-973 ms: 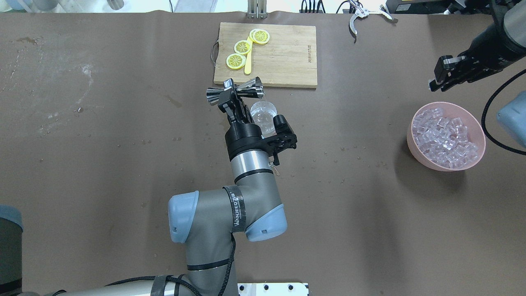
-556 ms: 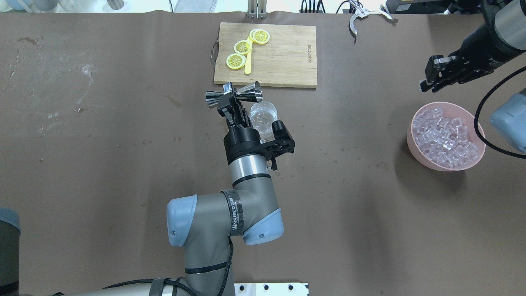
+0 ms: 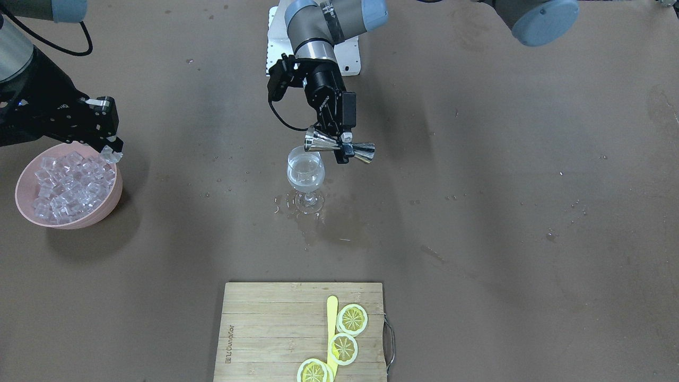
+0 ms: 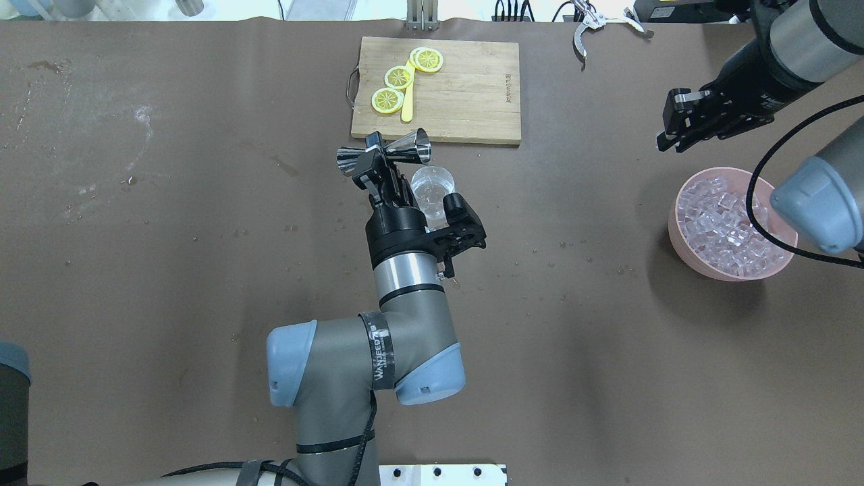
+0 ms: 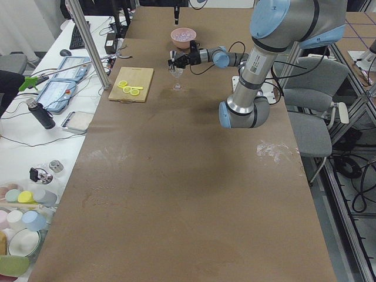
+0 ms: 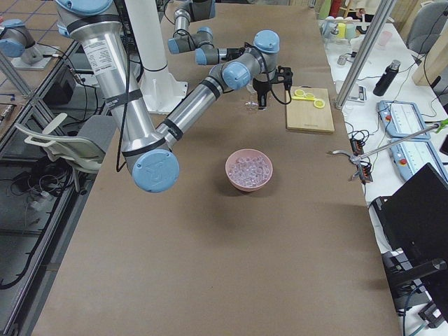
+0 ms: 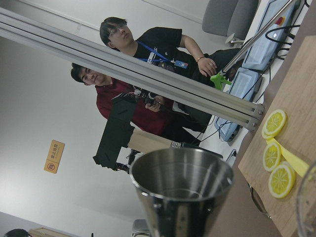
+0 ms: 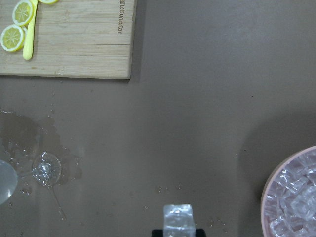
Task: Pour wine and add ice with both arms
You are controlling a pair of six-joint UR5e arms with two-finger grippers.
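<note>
The ice cube (image 8: 178,217) pinched in my right tool (image 4: 665,143) may hit the jigger (image 4: 408,147) my left tool (image 4: 374,156) clamps at 11 o'clock of the glass (image 4: 432,185).

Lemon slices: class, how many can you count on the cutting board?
3, lined up on the board: far slice, middle slice, and near slice, closest to the glass. A fourth may hide under the far one.

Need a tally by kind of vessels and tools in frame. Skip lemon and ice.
Wine glass: 1
Jigger: 1
Pink bowl: 1
Cutting board: 1
Yellow stick: 1
Metal tongs: 1
Total: 6
</note>
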